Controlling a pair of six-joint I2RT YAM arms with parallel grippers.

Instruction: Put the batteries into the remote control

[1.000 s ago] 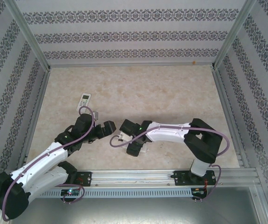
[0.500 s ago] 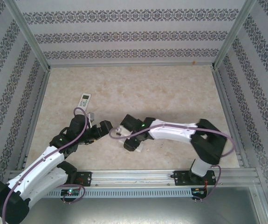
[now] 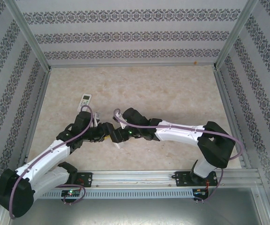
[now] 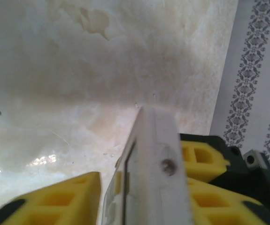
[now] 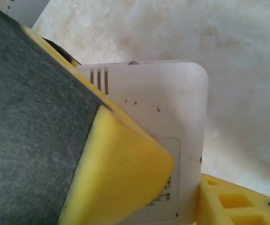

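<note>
Left jaws closing and right jaws clamped, white remote [image 4: 156, 154] between both pairs

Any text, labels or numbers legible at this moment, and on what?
Nothing can be read as text.
Held white remote, back, right wrist view: a few lines of small print low on the casing, too small and partly covered to read.
Second remote, top view: display and button markings too small to read.

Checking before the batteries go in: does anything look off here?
Nothing broken or spilled. The right end effector clamps one white remote and the left end effector is closing on it; a second remote lies apart, farther left.
</note>
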